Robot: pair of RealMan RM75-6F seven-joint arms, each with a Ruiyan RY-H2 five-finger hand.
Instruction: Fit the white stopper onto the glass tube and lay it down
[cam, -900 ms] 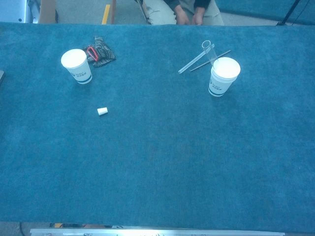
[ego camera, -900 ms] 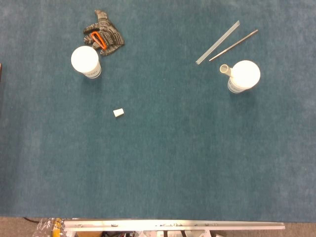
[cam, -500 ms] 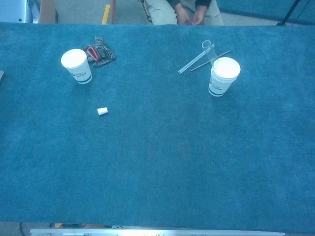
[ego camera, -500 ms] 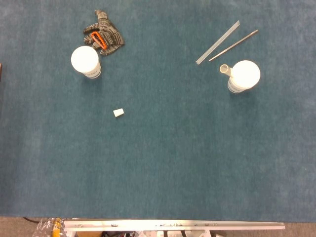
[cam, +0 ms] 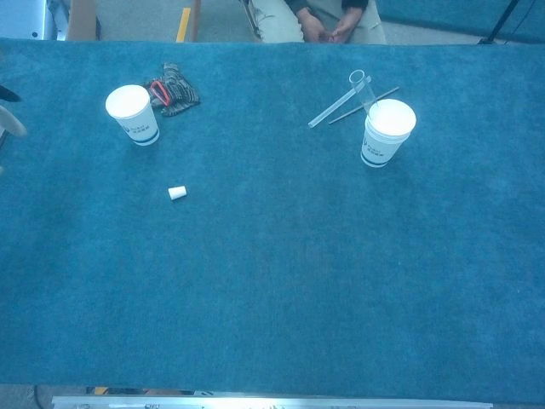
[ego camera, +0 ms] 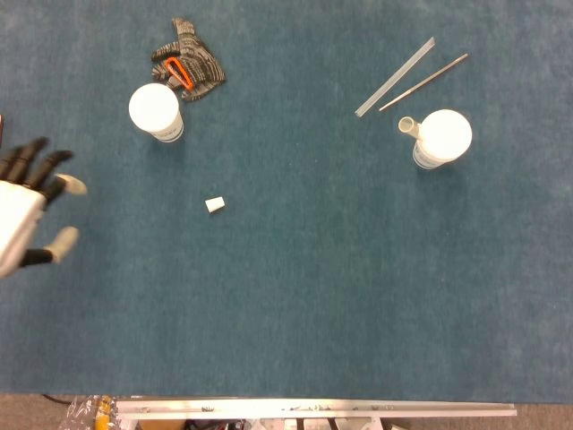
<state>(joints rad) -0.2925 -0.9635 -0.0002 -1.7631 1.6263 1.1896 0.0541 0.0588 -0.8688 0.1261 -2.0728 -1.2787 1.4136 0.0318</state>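
The small white stopper (ego camera: pixel 215 205) (cam: pixel 177 192) lies on the blue cloth, left of centre. The glass tube (ego camera: pixel 408 126) (cam: pixel 361 89) stands in the right paper cup (ego camera: pixel 441 138) (cam: pixel 385 131), leaning out over its rim. My left hand (ego camera: pixel 29 210) shows at the left edge of the head view, fingers spread and holding nothing, well to the left of the stopper. In the chest view only its fingertips (cam: pixel 10 119) show at the left edge. My right hand is not in either view.
A second paper cup (ego camera: pixel 156 111) (cam: pixel 132 113) stands at the back left, with a patterned glove (ego camera: pixel 189 61) (cam: pixel 173 89) behind it. A clear strip (ego camera: pixel 394 77) and a thin rod (ego camera: pixel 423 82) lie behind the right cup. A seated person (cam: pixel 319 19) is beyond the table.
My left hand has come into view from the left edge; earlier no hand was visible. The stopper, tube and cups have not moved.
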